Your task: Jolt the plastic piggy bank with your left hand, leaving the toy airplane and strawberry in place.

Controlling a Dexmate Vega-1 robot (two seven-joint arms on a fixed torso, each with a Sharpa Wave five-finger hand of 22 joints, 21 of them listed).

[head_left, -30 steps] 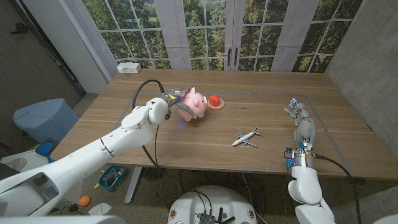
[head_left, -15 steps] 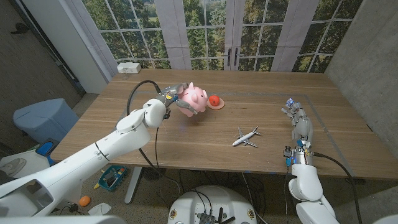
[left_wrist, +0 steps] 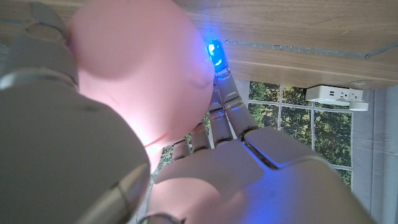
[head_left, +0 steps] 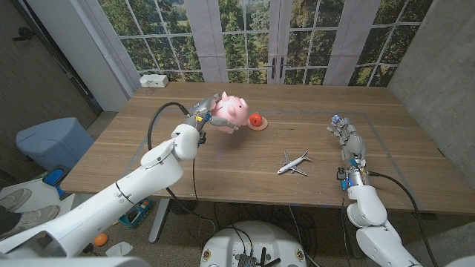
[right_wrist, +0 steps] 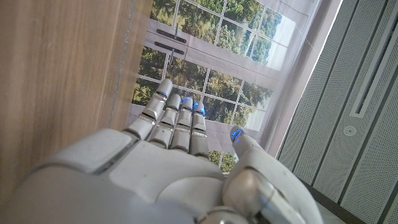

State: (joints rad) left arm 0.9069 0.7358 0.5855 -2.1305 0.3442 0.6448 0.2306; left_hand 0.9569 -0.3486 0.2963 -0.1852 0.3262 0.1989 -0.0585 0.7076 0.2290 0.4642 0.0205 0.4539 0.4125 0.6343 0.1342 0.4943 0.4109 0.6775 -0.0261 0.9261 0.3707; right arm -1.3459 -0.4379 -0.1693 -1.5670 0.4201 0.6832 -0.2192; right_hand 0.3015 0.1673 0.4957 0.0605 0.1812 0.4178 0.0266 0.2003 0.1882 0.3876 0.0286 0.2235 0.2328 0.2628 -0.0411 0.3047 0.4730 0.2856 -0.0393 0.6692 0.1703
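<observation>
1. Left hand (head_left: 205,117) grips the piggy bank (head_left: 231,111), its grey fingers wrapped round the pink body from the 9 o'clock side; in the left wrist view the fingers (left_wrist: 224,109) lie pressed against the smooth, rounded pink plastic (left_wrist: 143,74), one tip glowing blue.
2. Toward 11 o'clock of the table's middle, the piggy bank is glossy and bulbous, and it is held clear of the wood.
3. At 3 o'clock of the pig, just beside it, the red strawberry (head_left: 255,119) sits on a small round disc (head_left: 260,125).
4. Toward 5 o'clock from the strawberry, well apart, the slim white toy airplane (head_left: 295,162) lies flat on the boards with its wings spread.
5. Right hand (head_left: 346,136) is at the table's 3 o'clock side, holding nothing, well apart from the airplane; the right wrist view shows its segmented fingers (right_wrist: 180,121) straight and close side by side, the thumb (right_wrist: 245,146) set a little apart, tips lit blue.
6. Matte, pale planks with a visible grain make up the wooden table (head_left: 223,174).
7. A white boxy device (head_left: 154,80) rests at the far 11 o'clock corner.
</observation>
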